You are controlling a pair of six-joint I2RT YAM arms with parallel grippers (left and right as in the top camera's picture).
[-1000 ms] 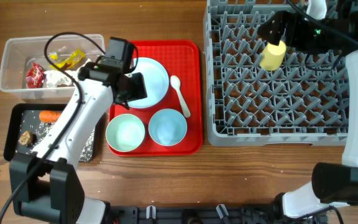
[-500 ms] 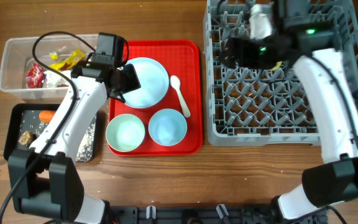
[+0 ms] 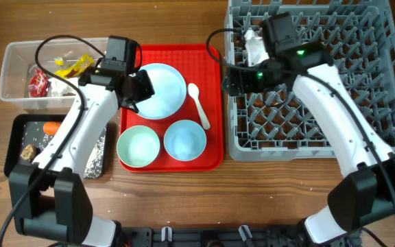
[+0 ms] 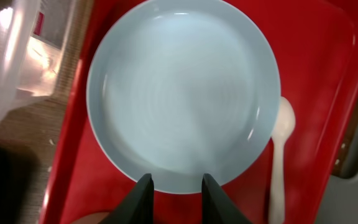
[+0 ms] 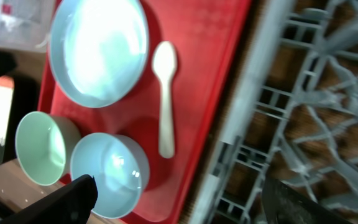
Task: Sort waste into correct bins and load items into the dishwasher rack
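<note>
The light blue plate [image 3: 164, 88] lies at the back of the red tray, with the white spoon [image 3: 199, 104] to its right. The pale green bowl [image 3: 138, 146] and light blue bowl [image 3: 185, 140] stand in front. My left gripper [image 3: 141, 92] hovers at the plate's left rim. In the left wrist view its narrowly parted jaws [image 4: 177, 193] frame the rim of the plate [image 4: 182, 93] without clamping it. My right gripper [image 3: 233, 79] hangs wide open and empty over the left edge of the dishwasher rack [image 3: 321, 116], looking down on the spoon [image 5: 165, 93] and blue bowl [image 5: 107, 174].
The clear tub [image 3: 19, 68] at back left holds red [image 3: 38, 84] and yellow [image 3: 74, 66] wrappers and tissue [image 3: 62, 86]. The black tray [image 3: 19, 130] below it holds the carrot [image 3: 52, 127] and a brown lump [image 3: 27, 152]. The red tray's wall [image 3: 211, 55] runs close beside the rack.
My left jaws have narrowed at the plate's rim. My right arm has swung left across the rack to its left edge, and the yellow cup it carried is no longer in its jaws.
</note>
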